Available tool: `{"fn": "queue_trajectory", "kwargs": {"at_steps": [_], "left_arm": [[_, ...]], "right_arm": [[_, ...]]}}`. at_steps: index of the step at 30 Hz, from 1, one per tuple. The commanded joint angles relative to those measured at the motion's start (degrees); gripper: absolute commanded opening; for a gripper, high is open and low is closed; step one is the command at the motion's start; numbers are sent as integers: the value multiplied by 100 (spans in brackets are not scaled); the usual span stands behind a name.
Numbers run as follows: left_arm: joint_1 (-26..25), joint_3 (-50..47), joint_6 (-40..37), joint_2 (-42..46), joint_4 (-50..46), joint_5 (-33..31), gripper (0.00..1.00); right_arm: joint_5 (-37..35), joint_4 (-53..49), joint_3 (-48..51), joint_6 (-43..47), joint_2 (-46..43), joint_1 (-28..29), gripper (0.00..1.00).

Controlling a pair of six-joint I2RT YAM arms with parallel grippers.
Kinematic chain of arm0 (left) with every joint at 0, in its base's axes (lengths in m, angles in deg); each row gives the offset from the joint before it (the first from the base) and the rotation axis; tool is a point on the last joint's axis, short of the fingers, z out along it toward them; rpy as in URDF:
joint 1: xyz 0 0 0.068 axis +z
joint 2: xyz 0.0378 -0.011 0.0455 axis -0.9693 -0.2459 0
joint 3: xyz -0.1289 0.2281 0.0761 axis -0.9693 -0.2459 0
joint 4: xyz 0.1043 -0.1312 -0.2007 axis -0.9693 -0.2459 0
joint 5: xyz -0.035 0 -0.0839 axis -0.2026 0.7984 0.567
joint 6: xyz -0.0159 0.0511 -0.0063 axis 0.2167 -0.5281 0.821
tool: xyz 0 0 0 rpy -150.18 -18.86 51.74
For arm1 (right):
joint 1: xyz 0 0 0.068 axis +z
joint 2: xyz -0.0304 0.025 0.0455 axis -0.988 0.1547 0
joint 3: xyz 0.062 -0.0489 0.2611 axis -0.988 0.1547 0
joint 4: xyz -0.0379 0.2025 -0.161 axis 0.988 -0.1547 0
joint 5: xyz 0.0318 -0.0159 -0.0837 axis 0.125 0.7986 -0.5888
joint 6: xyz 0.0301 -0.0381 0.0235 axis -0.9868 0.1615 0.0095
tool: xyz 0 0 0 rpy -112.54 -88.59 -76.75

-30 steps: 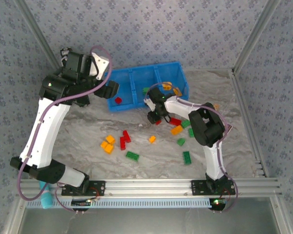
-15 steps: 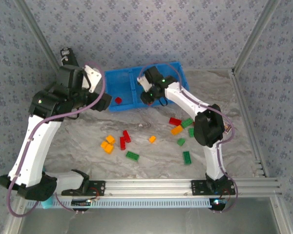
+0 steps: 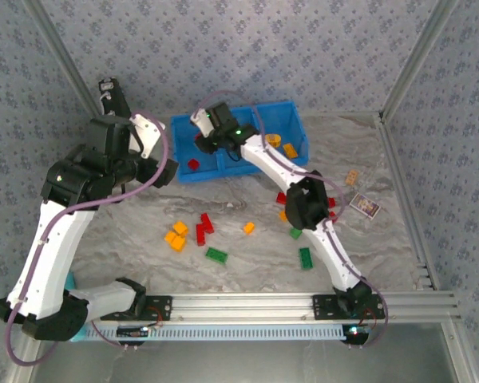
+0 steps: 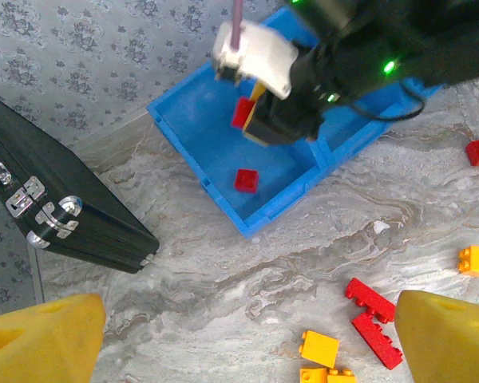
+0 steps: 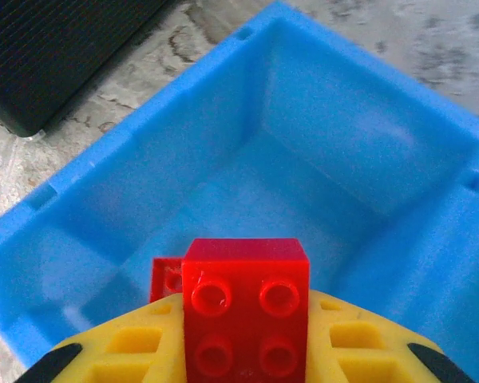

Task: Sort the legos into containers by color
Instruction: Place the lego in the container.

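My right gripper (image 5: 246, 351) is shut on a red lego (image 5: 246, 315) and holds it over the left compartment of the blue tray (image 5: 367, 104). The left wrist view also has that gripper (image 4: 251, 120) with the red lego (image 4: 243, 112). One red lego (image 3: 193, 164) lies on that compartment's floor. Orange legos (image 3: 281, 144) sit in the right compartment. My left gripper (image 4: 247, 343) hangs open over the table, left of the tray (image 3: 211, 175), with nothing between its fingers. Loose legos lie on the table: red (image 3: 202, 227), orange (image 3: 176, 237) and green (image 3: 216, 255).
A black latched case (image 4: 56, 191) lies just left of the tray. More green legos (image 3: 305, 257) and a small orange one (image 3: 248, 228) sit at centre right. A small card (image 3: 366, 207) lies near the right frame rail.
My right arm swung left from the loose pile, across the tray, to above the left compartment with the red lego. My left arm drew back from the tray toward the left.
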Motion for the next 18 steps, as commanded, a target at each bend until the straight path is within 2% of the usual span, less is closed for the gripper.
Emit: {"fn": "queue_trajectory", "kwargs": {"at_steps": [1,6,10,14,18], "left_arm": [[-24,93,-55,-72,112,-14,93],[-24,96,-38,-126,110,-36,93],[-24,-18,-35,-88,165,-72,95],[-24,-80,-28,-42,200,-91,95],[-24,-75,-29,18,275,-138,95]], "right_arm": [[47,-103,-645,180,281,139,24],[-83,-99,-625,267,508,195,33],[156,-227,-660,292,568,150,46],[338,-423,-466,376,178,126,57],[299,-395,321,372,-643,122,58]]}}
